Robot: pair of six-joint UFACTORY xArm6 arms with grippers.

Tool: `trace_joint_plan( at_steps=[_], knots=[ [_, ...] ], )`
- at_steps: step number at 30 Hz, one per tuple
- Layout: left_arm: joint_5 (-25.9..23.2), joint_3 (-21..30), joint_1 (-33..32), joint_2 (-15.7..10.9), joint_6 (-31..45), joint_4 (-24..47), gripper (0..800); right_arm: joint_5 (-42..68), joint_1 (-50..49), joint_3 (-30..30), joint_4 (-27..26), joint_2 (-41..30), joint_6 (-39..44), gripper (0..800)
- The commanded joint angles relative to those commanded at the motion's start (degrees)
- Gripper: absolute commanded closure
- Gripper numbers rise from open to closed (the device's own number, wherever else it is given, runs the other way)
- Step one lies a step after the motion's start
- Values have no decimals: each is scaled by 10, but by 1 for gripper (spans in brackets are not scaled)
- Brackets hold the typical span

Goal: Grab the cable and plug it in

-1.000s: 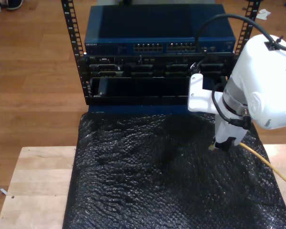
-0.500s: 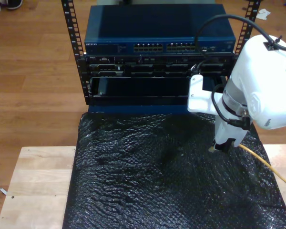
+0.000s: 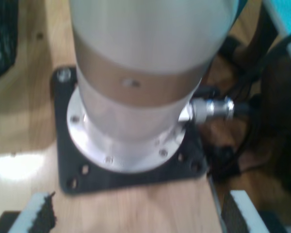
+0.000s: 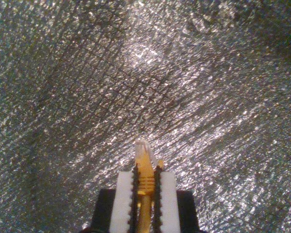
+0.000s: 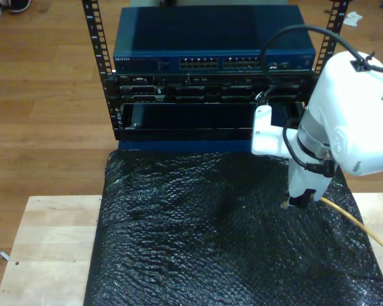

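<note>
Item: thin, limp yellow-orange network cable (image 5: 351, 218) with brittle clear plastic plug (image 4: 142, 149), light, trailing off the black textured mat's (image 5: 198, 242) far-right edge in the exterior view; your second gripper (image 4: 146, 182) pinches its boot, correctly; first gripper (image 3: 136, 213) gapes empty.

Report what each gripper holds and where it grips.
My second gripper pinches the cable just behind its clear plug. My first gripper holds nothing.

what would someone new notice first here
My second gripper is shut on the yellow-orange cable, its clear plastic plug poking out above the crinkled black mat. Behind the mat stands a blue network switch in a black rack, near the exterior view's top.
</note>
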Motion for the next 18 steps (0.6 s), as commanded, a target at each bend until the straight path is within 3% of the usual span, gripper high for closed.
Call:
trace_joint_plan(
  at_steps=[3, 11, 18],
  knots=[
    [-37, 25, 4, -21, 37, -1, 0, 0, 0, 0, 0, 0, -1, 800],
    [-94, 68, 42, -29, 67, -2, 0, -3, 2, -13, 0, 19, -1, 800],
    [-206, 136, 45, -35, 76, 0, 0, -18, 9, -25, 1, 42, 1, 800]
  ],
)
